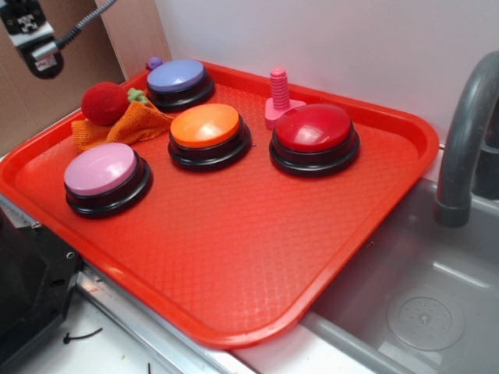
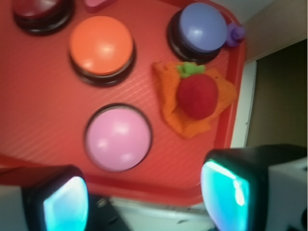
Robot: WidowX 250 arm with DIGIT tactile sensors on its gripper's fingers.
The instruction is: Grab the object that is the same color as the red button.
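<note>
My claw (image 2: 144,202) hangs with its two fingers spread wide and nothing between them; in the wrist view the pads (image 2: 65,204) sit at the lower edge of the frame, over the near rim of the red plastic tray (image 1: 234,257), well apart from everything I want. The glossy red dome button on its round black base (image 1: 314,136) sits right of centre in the exterior view, so the match I am after is the small fuzzy red plush ball with a green leafy top (image 1: 105,103), which rests on the crumpled orange knitted cloth (image 1: 125,127) at the upper left of the tray, just beside the purple-domed button (image 1: 179,81). As I judge it, the main risk is the cloth: it lies directly under the ball, so fingers closing too low could pinch knit instead of plush, or drag both up together. The ball is round and soft, so an off-centre squeeze could squirt it toward the tray's raised edge. The purple button stands close enough that a wide approach from that side might bump it. By my count there are four dome buttons: red, orange (image 1: 207,131), pink (image 1: 105,175) and purple. There is one plush ball, one cloth, one pink plastic bolt (image 1: 279,97) behind the red button, one small purple piece (image 1: 154,62) at the tray's far rim, and one tray.
</note>
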